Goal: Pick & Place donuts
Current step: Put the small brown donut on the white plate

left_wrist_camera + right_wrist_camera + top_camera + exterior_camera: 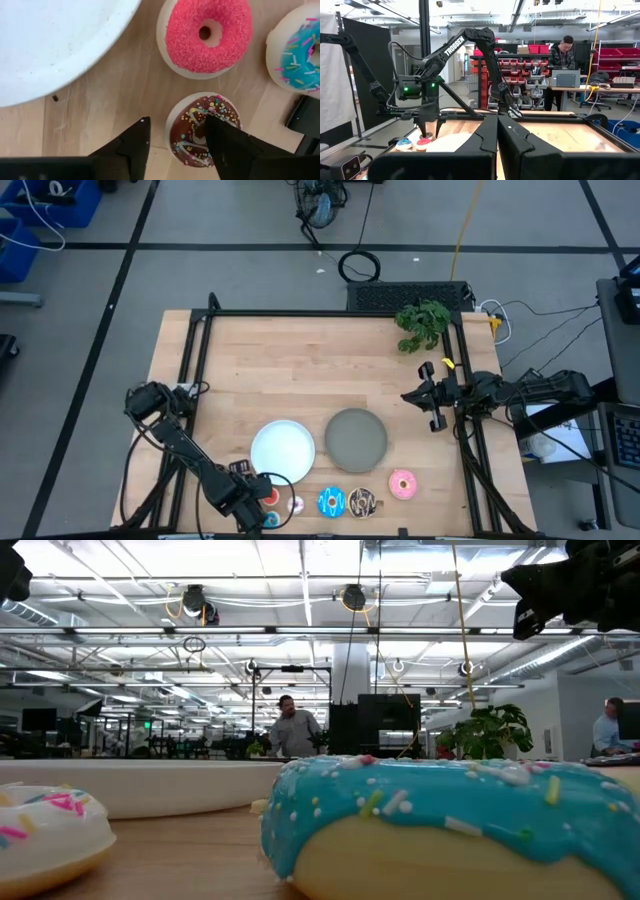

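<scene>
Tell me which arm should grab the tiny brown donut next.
Left. Its pincer is open around the tiny brown donut, one finger in its hole. The right pincer is shut, waiting at the table's right edge.

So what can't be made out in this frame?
- High view: the left gripper covers the tiny donuts beneath it.
- Left wrist view: one finger hides part of the tiny brown donut; the tiny blue donut is cut off by the edge.
- Low view: the big blue donut blocks the table behind it.
</scene>
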{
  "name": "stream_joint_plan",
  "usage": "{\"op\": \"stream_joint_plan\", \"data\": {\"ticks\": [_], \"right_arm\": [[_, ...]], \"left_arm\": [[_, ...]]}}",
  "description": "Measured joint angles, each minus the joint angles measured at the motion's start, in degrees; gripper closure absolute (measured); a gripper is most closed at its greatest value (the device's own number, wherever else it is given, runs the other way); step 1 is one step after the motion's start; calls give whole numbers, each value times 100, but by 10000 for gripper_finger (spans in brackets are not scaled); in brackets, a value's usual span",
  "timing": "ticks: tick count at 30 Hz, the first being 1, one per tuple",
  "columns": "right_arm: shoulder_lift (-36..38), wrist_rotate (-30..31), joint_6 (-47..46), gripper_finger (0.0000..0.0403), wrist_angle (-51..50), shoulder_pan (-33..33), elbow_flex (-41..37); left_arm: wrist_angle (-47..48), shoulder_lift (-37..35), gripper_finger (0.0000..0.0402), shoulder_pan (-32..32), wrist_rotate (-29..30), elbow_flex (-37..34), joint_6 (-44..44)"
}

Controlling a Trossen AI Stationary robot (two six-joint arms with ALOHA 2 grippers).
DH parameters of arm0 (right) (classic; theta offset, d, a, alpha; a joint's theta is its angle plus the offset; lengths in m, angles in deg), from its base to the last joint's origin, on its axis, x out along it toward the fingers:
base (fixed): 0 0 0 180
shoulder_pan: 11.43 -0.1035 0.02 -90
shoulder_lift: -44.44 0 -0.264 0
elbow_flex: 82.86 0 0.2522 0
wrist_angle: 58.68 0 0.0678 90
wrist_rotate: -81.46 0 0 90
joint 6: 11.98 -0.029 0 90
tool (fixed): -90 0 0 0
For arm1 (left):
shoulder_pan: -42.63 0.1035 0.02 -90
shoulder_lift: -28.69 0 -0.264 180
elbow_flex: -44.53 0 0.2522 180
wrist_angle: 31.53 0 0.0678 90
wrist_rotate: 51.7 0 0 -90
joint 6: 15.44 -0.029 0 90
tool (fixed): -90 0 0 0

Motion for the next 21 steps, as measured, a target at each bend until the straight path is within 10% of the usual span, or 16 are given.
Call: {"op": "stream_joint_plan", "data": {"ticks": [13, 21], "right_arm": [[0, 2, 20, 403, -1, -1, 0], [0, 2, 20, 403, -2, -1, -1]], "left_arm": [[184, 0, 388, 27, -162, 0, -228], [526, -180, 371, 27, -155, -11, -609]]}}
